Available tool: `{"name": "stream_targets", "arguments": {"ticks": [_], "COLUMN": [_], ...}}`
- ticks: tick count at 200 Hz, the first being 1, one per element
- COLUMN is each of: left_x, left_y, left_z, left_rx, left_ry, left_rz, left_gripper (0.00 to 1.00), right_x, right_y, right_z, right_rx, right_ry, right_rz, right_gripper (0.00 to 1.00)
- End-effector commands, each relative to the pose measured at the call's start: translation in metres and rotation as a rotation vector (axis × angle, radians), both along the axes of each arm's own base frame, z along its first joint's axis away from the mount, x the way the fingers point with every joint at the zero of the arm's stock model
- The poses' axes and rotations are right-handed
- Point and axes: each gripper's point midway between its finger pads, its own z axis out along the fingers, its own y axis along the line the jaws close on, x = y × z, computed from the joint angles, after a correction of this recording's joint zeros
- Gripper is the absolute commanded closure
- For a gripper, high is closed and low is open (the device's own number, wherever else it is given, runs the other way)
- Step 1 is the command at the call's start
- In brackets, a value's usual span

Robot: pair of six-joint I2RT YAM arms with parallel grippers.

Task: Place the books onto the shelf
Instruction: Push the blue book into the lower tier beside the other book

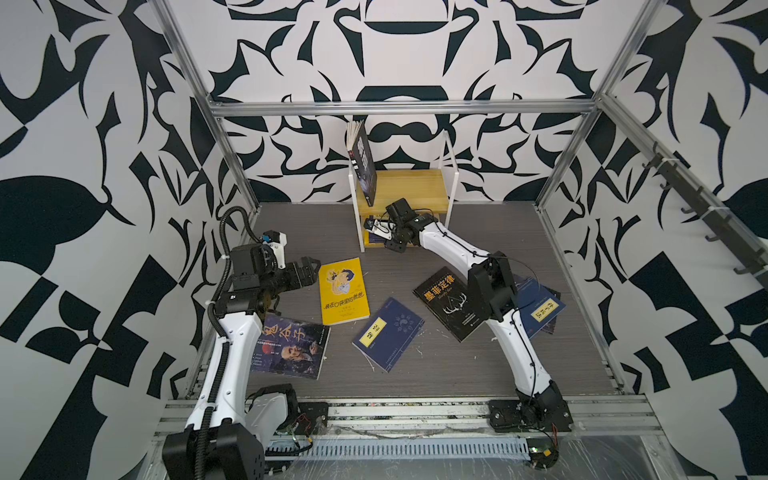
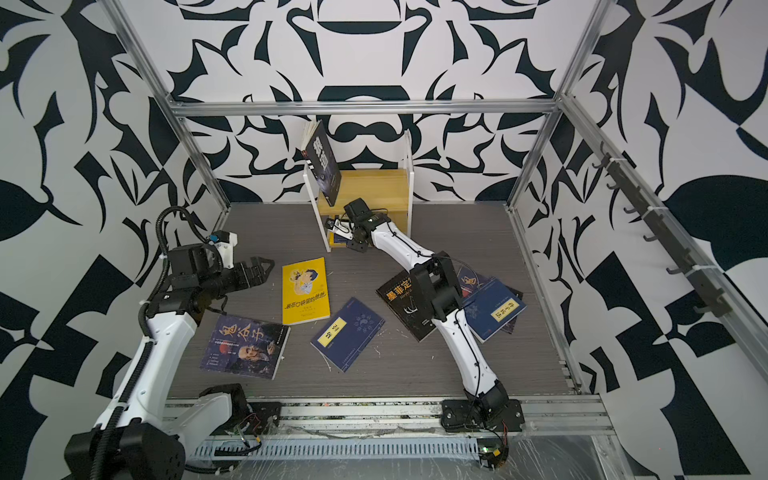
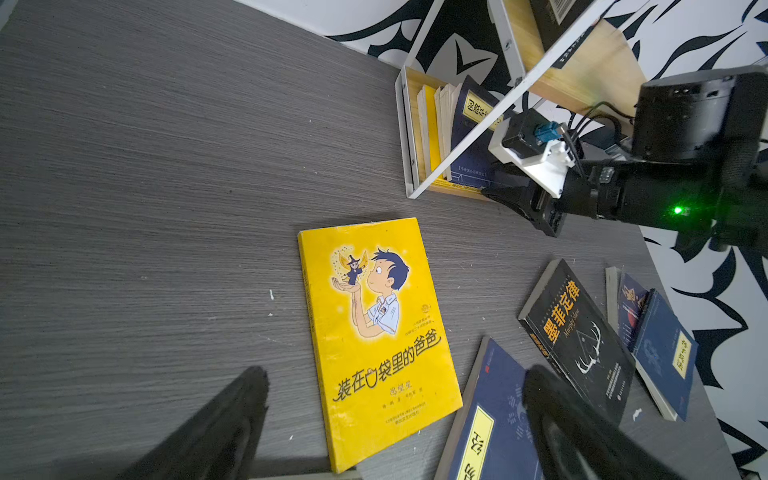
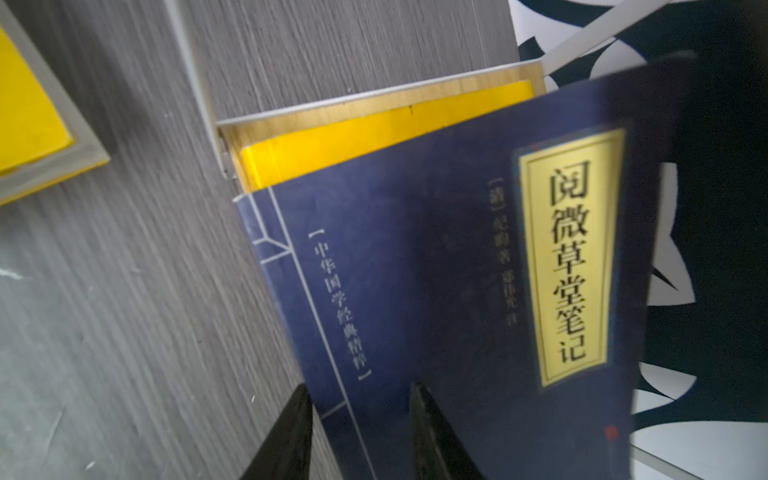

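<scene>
Lower tier of shelf [image 1: 415,187]: navy book [image 4: 457,270] leans on shelved yellow book [image 4: 374,124], dead ahead of R gripper [image 4: 360,386], long axis running away from it. Jaws part-closed, grip unclear. L gripper [image 3: 397,372] wide open, empty.

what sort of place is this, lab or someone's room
Probably a robot test cell: silver aluminium frame around black-and-white patterned wall panels, and two white-and-black robot arms bolted to a metal front rail.

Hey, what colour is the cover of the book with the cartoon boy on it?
Bright yellow. The cartoon-boy book shows best in the left wrist view.
</scene>
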Motion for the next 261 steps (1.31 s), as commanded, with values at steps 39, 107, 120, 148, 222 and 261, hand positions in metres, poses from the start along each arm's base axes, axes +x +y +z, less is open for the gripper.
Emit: {"name": "stream_targets", "arguments": {"ticks": [39,107,120,148,222,261], "left_x": [0.000,0.000,0.000,0.001,0.001,0.000], "left_y": [0.001,0.001,0.001,0.001,0.002,0.002], "left_z": [0.002,0.001,0.000,0.001,0.001,0.002], "left_rx": [-0.011,-0.018,-0.019,-0.031,-0.030,-0.024], "left_ry": [0.001,0.002,0.005,0.006,0.007,0.002], "left_rz": [-0.004,-0.003,-0.004,0.002,0.002,0.002], "left_gripper": [0.00,0.00,0.01,0.01,0.00,0.01], "right_x": [0.009,0.000,0.002,0.002,0.007,0.013], "right_y": [0.007,-0.019,-0.024,-0.025,-0.026,-0.026], "right_z": [0.037,0.052,0.051,0.045,0.039,0.040], "right_rx": [0.059,0.013,0.012,0.019,0.025,0.028], "right_ry": [-0.066,-0.080,-0.076,-0.070,-0.058,-0.074], "right_rz": [0.012,0.035,0.018,0.019,-0.001,-0.019], "right_gripper": [0.63,0.53,0.54,0.56,0.60,0.65]}}
